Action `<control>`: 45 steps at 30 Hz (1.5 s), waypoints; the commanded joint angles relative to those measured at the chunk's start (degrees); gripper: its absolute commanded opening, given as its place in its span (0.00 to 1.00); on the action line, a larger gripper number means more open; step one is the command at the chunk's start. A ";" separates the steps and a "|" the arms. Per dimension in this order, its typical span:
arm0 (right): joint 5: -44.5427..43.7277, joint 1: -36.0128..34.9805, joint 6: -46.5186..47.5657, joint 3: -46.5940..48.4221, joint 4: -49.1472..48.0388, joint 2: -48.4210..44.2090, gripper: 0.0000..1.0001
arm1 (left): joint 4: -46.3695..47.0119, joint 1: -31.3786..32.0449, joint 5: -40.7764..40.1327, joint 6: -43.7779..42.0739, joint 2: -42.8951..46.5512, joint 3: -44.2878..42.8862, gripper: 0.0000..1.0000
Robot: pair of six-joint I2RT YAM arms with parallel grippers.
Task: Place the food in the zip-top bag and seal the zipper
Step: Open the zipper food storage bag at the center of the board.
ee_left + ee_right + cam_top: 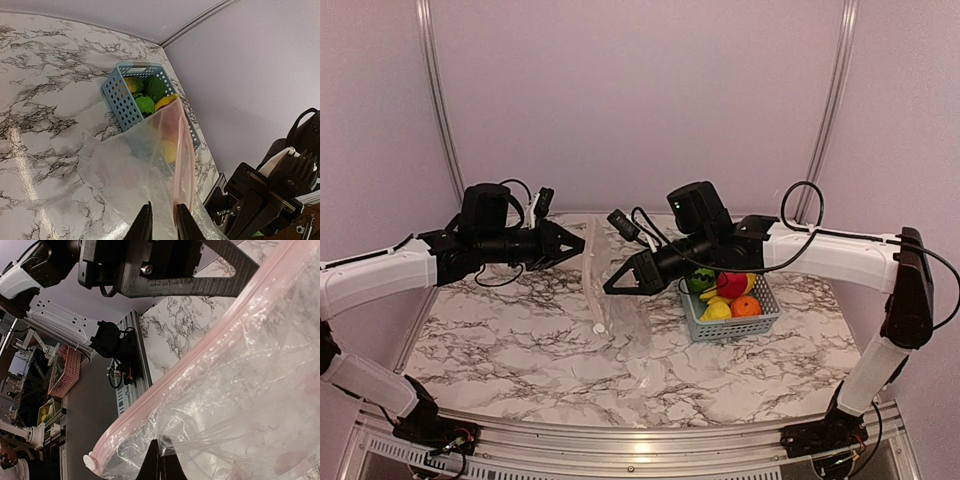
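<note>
My right hand (pixel 160 460) is clenched on the bag (pixel 250 390). My left hand (pixel 163 222) straddles the zipper (pixel 200 349); whether it grips, I cannot tell. I should clamp squarely across it.

We see the left gripper (pixel 163 220) fingers slightly apart, with the zip-top bag (pixel 135 175) edge and its pink zipper (pixel 184 150) between them. Behind the bag, a blue basket (pixel 122 102) holds green and yellow food (pixel 155 87) on the marble table (pixel 45 100).
</note>
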State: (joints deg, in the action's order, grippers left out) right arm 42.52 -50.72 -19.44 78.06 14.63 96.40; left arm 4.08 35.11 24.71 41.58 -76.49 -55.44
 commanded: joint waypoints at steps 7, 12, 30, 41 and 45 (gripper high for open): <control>0.63 0.45 0.81 0.12 0.79 -1.05 0.00 | 4.52 -1.27 4.80 0.39 -0.15 -0.52 0.20; 0.63 0.47 0.81 0.42 0.75 -0.75 0.00 | 5.16 -1.36 7.91 0.40 -1.31 -0.95 0.14; -5.61 0.99 0.64 -1.97 0.11 -5.02 0.00 | -4.75 -2.20 3.60 -3.29 -1.27 -3.09 0.00; -20.63 4.90 -1.90 -9.05 -1.77 -14.04 0.00 | -15.35 -3.91 -1.96 -6.46 1.42 -4.09 0.00; -17.58 4.86 -2.27 -6.63 -0.86 -11.65 0.19 | -12.29 -3.91 -1.43 -4.58 1.63 -4.19 0.00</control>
State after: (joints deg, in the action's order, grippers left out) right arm 25.47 -46.17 -20.84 69.76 12.97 82.63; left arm -8.21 31.55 24.32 36.49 -76.40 -59.20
